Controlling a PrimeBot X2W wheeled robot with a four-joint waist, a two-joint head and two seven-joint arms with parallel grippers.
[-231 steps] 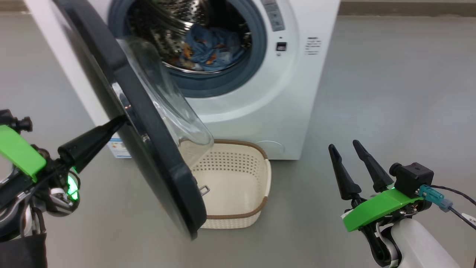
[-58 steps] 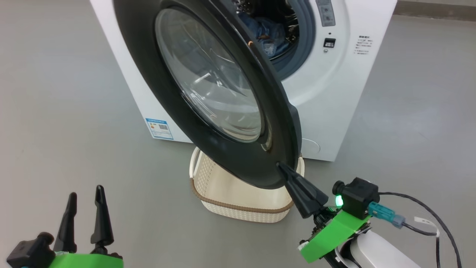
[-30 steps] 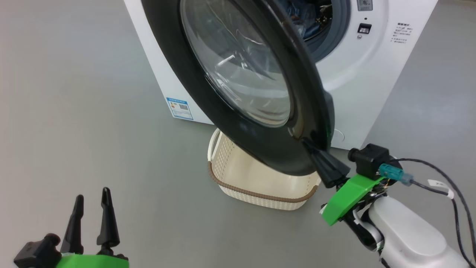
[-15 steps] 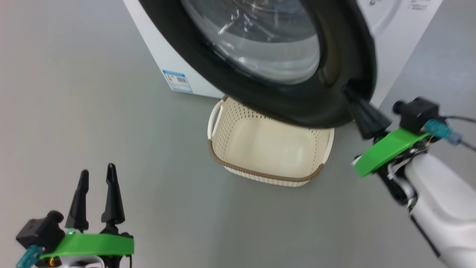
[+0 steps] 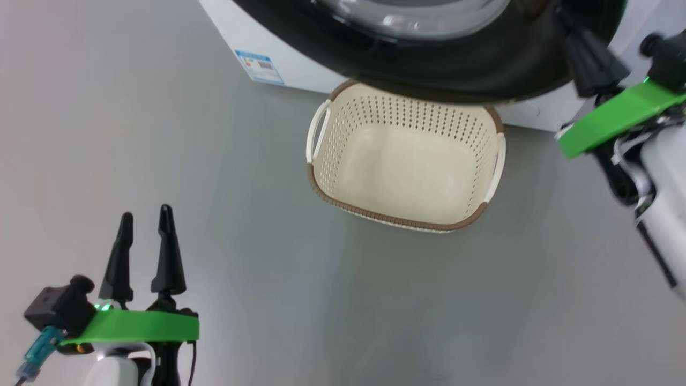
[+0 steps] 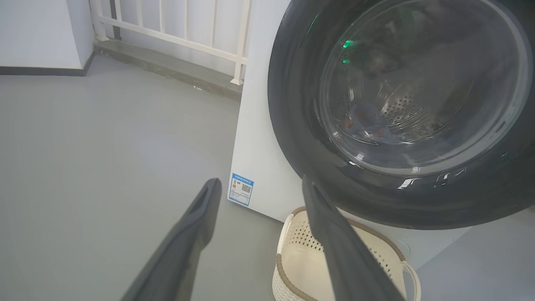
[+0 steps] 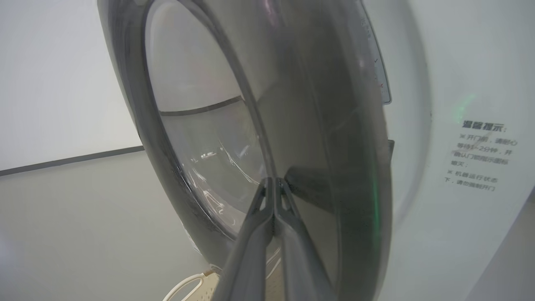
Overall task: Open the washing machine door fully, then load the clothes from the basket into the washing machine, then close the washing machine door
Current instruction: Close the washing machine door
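Against the washing machine door [image 7: 317,125], right jaws closed, apparently touching; left jaws open.

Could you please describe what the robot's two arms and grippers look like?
The left gripper and right gripper each have two long, tapered black fingers on a bright green bracket beside a black camera block. A teal connector plugs into the left block. The right forearm is glossy white.

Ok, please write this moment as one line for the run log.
washing machine door: nearly shut | right gripper: shut, tips against door | left gripper: open, empty | basket: empty | clothes: inside washing machine
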